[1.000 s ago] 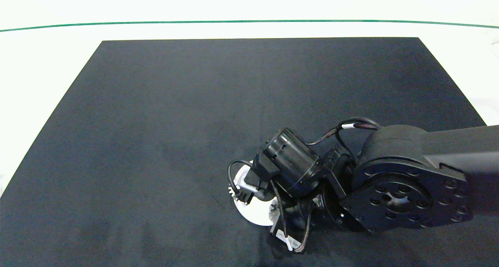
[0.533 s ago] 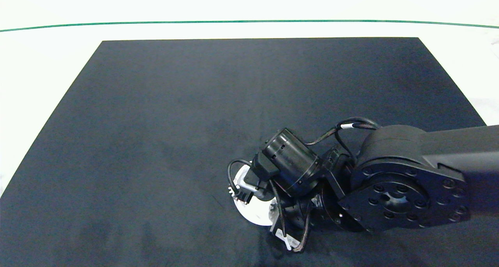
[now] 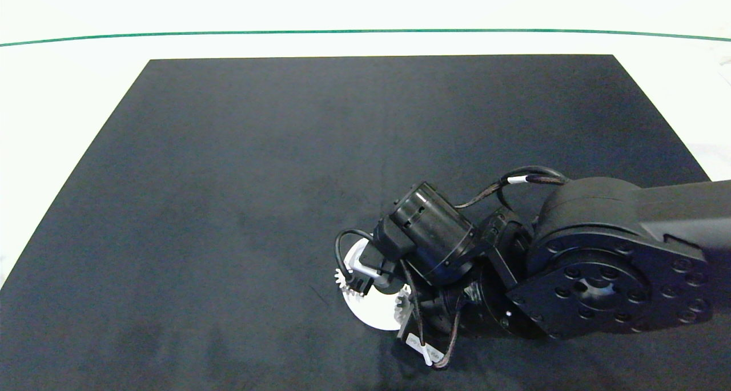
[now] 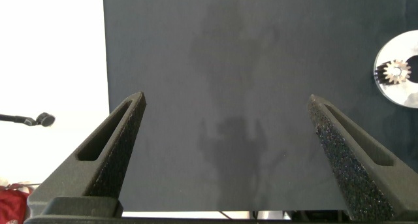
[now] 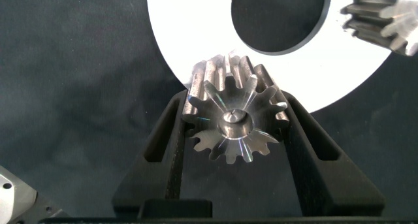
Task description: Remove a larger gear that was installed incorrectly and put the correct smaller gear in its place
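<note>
In the right wrist view the larger gear (image 5: 234,123), shiny silver with long pointed teeth, sits between the two fingers of my right gripper (image 5: 232,103), which press on both its sides. It is at the rim of a white ring plate (image 5: 196,48). A smaller gear (image 5: 382,18) stands beside the ring's hole. From above, the right arm (image 3: 599,265) covers the gripper; one gear (image 3: 402,305) peeks out beside it and another gear (image 3: 341,277) sits on the plate's left edge. My left gripper (image 4: 225,100) hangs open over the mat, away from the plate.
A large black mat (image 3: 257,180) covers the white table (image 3: 57,94), with a green line (image 3: 228,33) along the far side. In the left wrist view the white plate (image 4: 408,93) with a gear (image 4: 396,71) lies far off.
The right arm has risen slightly, and the gear next to its wrist shows a bit more. The plate and the left-edge gear stayed put.
</note>
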You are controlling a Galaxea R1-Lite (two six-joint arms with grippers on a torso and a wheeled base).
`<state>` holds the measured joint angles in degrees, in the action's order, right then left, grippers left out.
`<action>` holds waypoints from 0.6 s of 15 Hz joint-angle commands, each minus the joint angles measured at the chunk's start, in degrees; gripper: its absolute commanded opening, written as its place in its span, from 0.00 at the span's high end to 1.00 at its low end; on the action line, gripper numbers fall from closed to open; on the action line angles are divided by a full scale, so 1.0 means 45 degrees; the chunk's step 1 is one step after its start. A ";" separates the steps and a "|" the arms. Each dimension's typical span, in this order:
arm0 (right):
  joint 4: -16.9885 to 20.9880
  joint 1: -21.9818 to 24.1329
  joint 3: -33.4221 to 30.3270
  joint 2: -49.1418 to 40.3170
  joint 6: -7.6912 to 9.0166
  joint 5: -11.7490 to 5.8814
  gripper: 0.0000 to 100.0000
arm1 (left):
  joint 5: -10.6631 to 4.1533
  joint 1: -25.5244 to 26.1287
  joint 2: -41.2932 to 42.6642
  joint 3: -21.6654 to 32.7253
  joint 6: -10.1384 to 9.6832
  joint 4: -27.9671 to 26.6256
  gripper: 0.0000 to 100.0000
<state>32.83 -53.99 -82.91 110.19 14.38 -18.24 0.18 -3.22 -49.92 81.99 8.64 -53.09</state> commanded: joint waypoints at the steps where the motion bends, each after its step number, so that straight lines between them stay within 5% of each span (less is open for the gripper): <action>1: 0.0029 -0.0013 -0.0013 -0.0385 0.0046 -0.0029 0.57 | -0.0002 -0.0007 -0.0020 0.0002 0.0013 -0.0058 0.00; 9: 0.0029 -0.0072 0.0006 -0.1909 0.0046 -0.0029 0.57 | -0.0002 -0.0007 -0.0020 -0.0018 0.0013 -0.0077 0.00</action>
<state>32.74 -54.54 -83.08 103.74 14.47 -18.27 0.21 -3.16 -49.92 81.92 8.64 -53.11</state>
